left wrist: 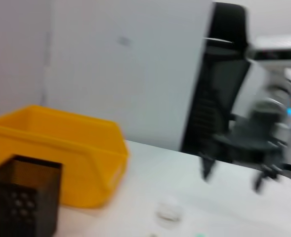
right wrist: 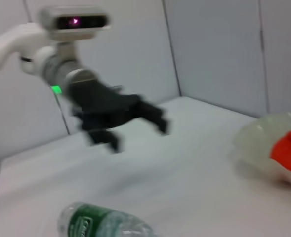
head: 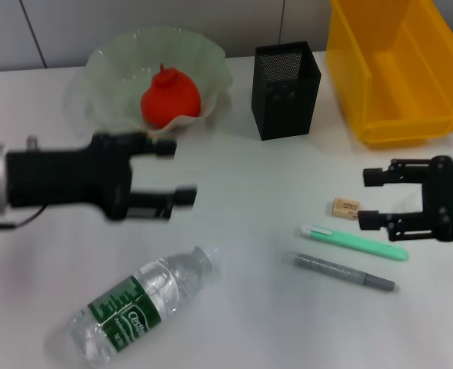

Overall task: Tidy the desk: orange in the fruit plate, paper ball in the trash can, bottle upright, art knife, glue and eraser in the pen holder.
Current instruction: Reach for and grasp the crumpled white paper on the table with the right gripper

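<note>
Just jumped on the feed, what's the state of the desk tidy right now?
The orange is already in the fruit plate. The left gripper hangs open and empty above the table, with the bottle lying on its side nearer the robot. The right gripper is open beside the eraser. The pen holder looks empty.

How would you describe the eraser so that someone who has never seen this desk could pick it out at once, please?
Start at the big yellow trash can at the far right of the desk and look nearer the robot, to the right gripper hovering open. Just beside its fingertips lies the eraser, a tiny beige block. The green stick and grey stick near it are long and slim.
</note>
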`<state>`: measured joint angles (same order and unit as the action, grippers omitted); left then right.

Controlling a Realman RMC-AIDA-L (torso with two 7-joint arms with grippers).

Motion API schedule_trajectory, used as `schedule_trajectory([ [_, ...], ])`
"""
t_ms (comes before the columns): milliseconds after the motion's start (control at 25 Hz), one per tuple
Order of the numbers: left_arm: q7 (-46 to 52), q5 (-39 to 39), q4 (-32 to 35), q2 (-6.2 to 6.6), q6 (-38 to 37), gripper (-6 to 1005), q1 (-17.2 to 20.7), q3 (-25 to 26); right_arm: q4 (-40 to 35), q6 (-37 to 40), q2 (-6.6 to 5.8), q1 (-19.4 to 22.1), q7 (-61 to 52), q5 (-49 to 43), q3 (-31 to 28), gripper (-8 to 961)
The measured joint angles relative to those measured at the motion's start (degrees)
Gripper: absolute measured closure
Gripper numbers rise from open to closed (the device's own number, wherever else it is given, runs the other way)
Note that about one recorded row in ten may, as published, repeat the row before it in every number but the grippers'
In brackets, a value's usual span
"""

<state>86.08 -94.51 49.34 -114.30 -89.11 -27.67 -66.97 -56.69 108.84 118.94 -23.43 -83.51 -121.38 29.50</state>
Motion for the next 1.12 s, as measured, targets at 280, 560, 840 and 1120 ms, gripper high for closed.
schedule_trajectory([
  [280, -2.67, -0.46, -0.51, 0.73, -3.35, 153, 5.10, 3.49, -22.02, 0.08, 0.09, -0.80, -21.98, -7.39, 6.79, 245],
  [560, -4.90, -0.66, -2.15, 1.01, -4.51, 157, 6.42, 5.77, -31.11, 2.47, -1.46, -9.40, -45.04, -32.58, 17.38, 249],
  [840, -5.25, -1.69, -2.31, 0.92, -4.66, 162, 6.47, 5.67, -22.84, -1.82, -0.23, -13.37, -49.88, -44.38, 20.97, 253],
  [1120, -5.35, -2.28, -2.32, 0.59, -4.67, 166, 6.23, 5.46, -14.55, -9.76, 0.02, -13.57, -52.28, -45.61, 22.80, 257],
])
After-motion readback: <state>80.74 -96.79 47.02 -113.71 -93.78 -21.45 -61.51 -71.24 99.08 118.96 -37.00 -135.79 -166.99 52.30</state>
